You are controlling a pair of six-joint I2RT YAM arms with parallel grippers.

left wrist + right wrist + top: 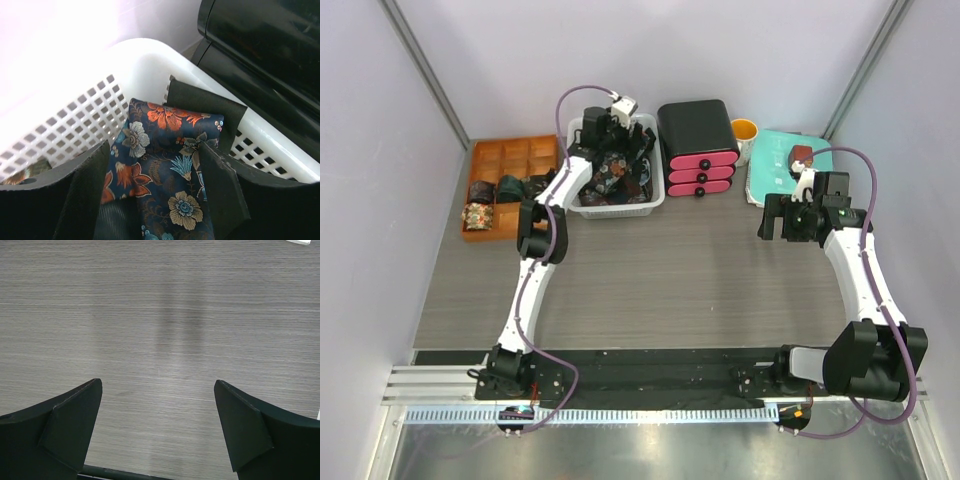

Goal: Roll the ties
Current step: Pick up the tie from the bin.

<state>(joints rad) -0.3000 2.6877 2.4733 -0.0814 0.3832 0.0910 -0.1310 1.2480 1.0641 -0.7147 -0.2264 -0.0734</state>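
Straddling tie (165, 170) in basket (150, 65) | my left claw (154, 150) wide open, gripping nothing | right claw (157, 385) open, empty

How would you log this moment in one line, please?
left gripper: open, astride floral tie in white basket | right gripper: open over table

navy floral tie (165, 165), wht lattice basket (145, 65)

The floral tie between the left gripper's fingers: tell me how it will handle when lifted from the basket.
Likely floppy: the tie lies flat, thin cloth, so it should drape and dangle from the left gripper. Probably light. Its smooth woven face may slip in the grip, and the basket mesh could snag it.
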